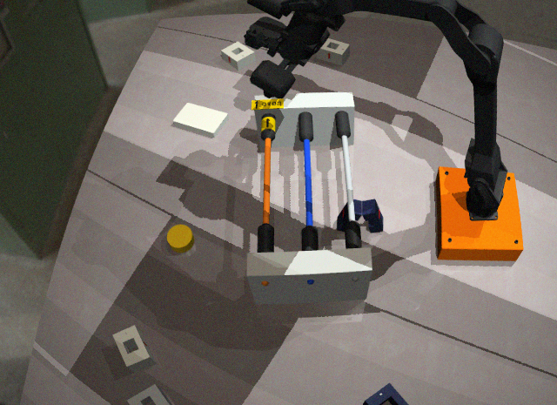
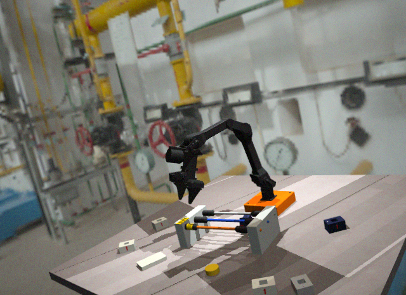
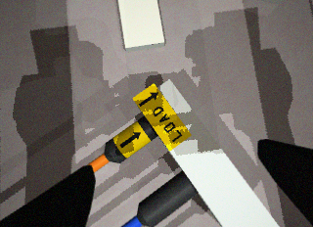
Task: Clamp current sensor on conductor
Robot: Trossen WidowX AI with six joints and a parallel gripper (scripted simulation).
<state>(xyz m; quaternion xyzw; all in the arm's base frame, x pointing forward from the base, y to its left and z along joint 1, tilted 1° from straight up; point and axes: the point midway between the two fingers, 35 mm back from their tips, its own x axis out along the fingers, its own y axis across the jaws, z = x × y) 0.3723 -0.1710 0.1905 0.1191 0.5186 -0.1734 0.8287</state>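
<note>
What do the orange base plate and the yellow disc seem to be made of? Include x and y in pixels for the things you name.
The orange base plate [image 1: 454,252] [image 2: 288,196] looks like painted metal or plastic: even colour, with small dark screw-like spots near its corners. The yellow disc [image 1: 179,238] [image 2: 212,269] may be plastic or painted wood, fairly matt, its colour uniform without visible grain.

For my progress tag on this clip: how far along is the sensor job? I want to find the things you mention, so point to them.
Nothing looks done: the orange LOAD conductor [image 1: 267,180] [image 2: 216,228] [image 3: 99,162] has no sensor round it. In hand: nothing; the gripper [image 1: 270,57] [image 2: 185,200] is open, above the LOAD end. Left: grasping the sensor, clamping it arrow-to-marker, latching, releasing.
</note>
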